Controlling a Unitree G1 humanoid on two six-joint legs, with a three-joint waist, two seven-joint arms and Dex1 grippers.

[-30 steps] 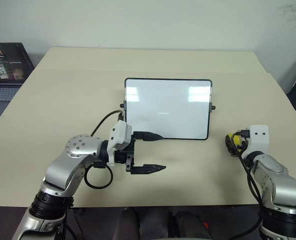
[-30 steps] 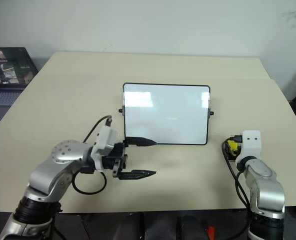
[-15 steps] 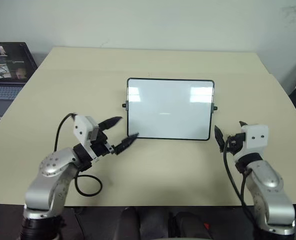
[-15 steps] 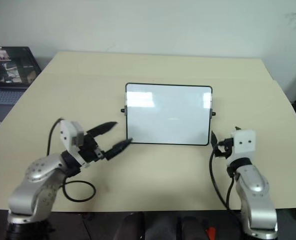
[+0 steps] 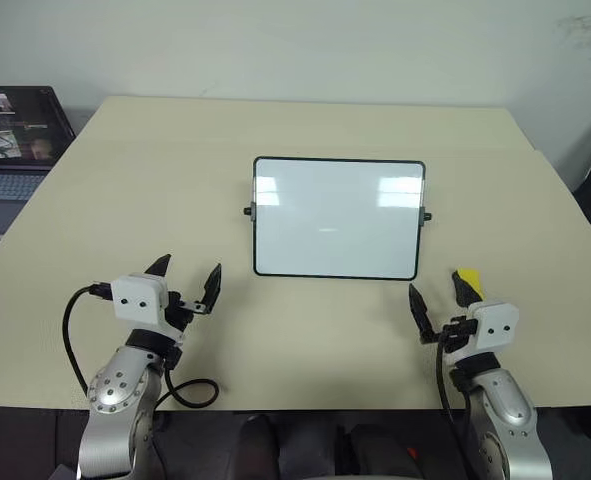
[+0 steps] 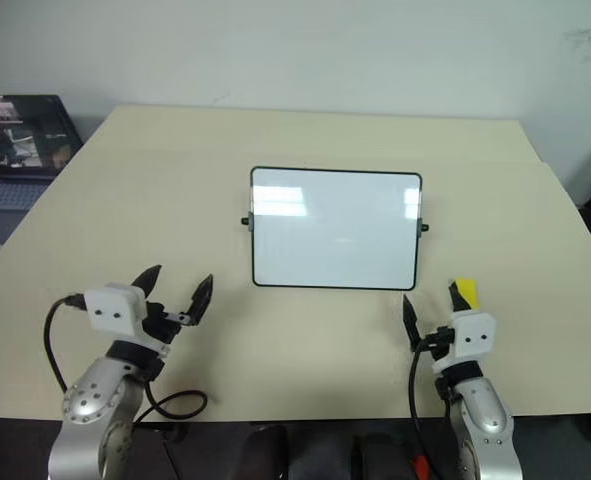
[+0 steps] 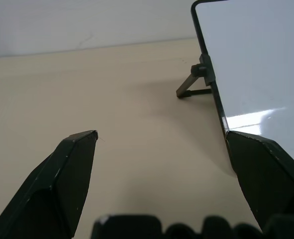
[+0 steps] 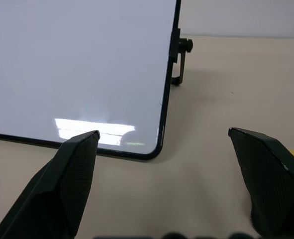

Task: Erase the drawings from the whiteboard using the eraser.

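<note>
board: the whiteboard (image 5: 338,218) stands propped at the middle of the worktop (image 5: 275,130), face toward the robot, and it reads blank; no drawings can be made out on it.
eraser: the eraser (image 5: 466,284) lies on the worktop off the board's 5 o'clock corner, close to it but apart, yellow top showing.
eraser axis: judging by the head views, its long side runs roughly 12 to 6, away from the robot.
right jaws: the right gripper (image 5: 442,300) is spread wide and empty, with the eraser just beside its outer finger, at about 1 o'clock from the jaws.
left jaws: the left gripper (image 5: 186,279) is spread wide too, empty, off the board's 7 o'clock corner and well apart from the eraser.
nearer arm: the right one, clearly.
call: looks like the wiping is done; if any pickup follows, the right jaws need a small shift toward 1 o'clock.
</note>
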